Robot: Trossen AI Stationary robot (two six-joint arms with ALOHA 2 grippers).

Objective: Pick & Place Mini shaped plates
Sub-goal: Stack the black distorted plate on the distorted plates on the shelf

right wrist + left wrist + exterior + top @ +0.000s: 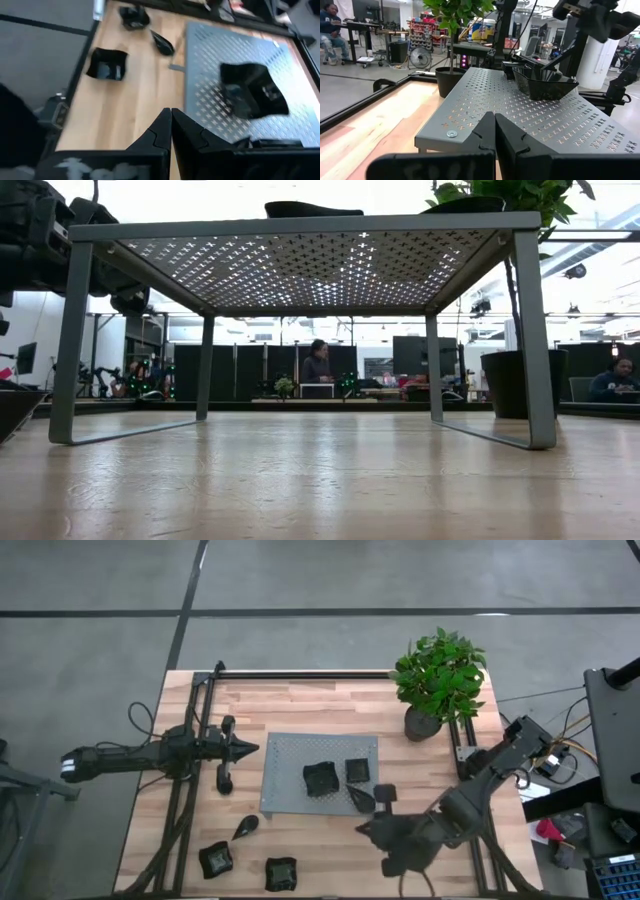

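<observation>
No readable brand or label anywhere; smeared white marks on the right wrist housing, illegible. High view: grey perforated tray [290, 775] mid-frame on the wooden tabletop [330, 700], carrying a wavy-edged plate [320, 779] and a square plate [357, 771] side by side, plus a third plate [362, 797] at the tray's lower right corner, partly under the right arm. Three more off the tray, lower left of frame: teardrop plate [244, 828], square plate by the edge [216, 858], wavy plate at bottom [281, 873]. Potted plant [438, 680] upper right of the tray. Left end effector [246, 749] sits just left of the tray, fingers pressed together, empty. Right end effector [366, 828] is below the tray's lower right corner, fingers together, holding nothing. Left wrist view adds what the overhead misses: the tray stands raised on legs, and the near plate [542, 82] sits on it with people and desks in the room behind. Right wrist view shows the big wavy plate [252, 90] on the tray and the three loose ones on bare wood: [106, 64], [162, 42], [134, 16]. Low view looks under the tray [300, 225]; only plate rims [310, 209] show above its deck, and seated people far behind.
</observation>
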